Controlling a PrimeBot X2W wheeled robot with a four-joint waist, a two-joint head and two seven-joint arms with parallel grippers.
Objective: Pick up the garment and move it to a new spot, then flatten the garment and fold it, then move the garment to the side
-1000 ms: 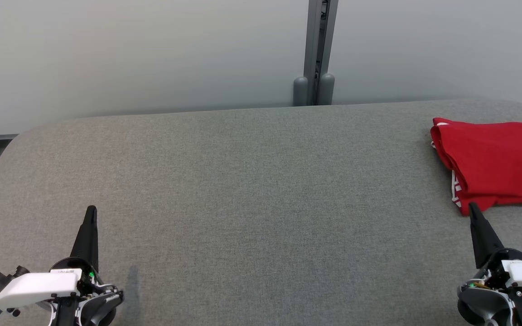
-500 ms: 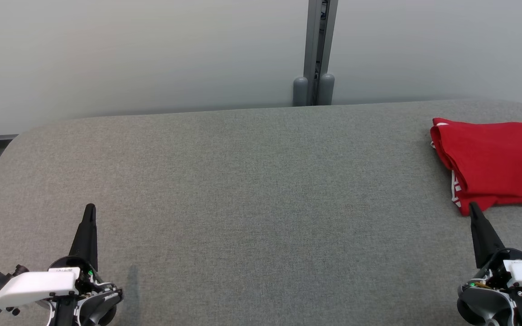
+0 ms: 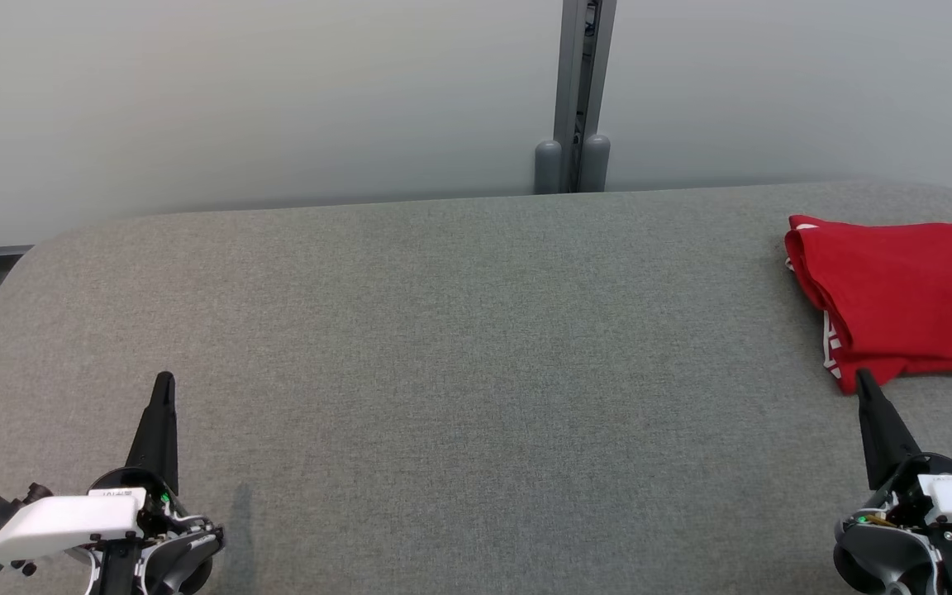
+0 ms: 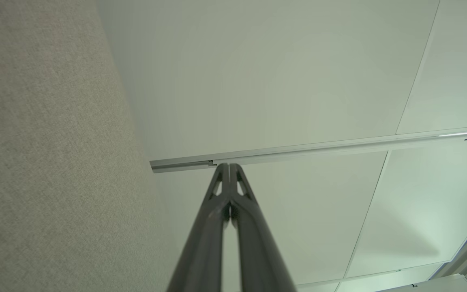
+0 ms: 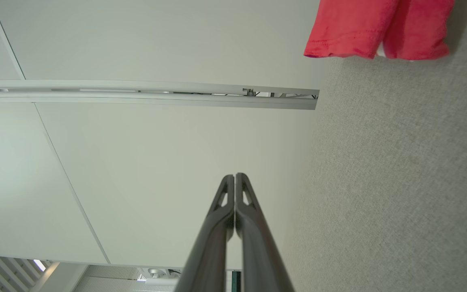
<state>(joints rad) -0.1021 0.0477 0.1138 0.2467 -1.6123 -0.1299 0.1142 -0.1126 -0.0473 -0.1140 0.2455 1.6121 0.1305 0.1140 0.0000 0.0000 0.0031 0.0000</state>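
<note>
Left gripper (image 3: 164,388) near left, fingers pressed together, empty. Right gripper (image 3: 863,384) near right, likewise closed, empty. Garment (image 3: 906,289), red, folded, on table (image 3: 476,355) far right, just beyond right tip; contact unclear.

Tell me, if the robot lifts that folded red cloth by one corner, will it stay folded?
Probably not. The red garment is soft cloth folded in loose layers, so a one-corner lift would likely let it flop open. Pushed, it may bunch up rather than slide, since the grey table cover looks like rough fabric.
</note>
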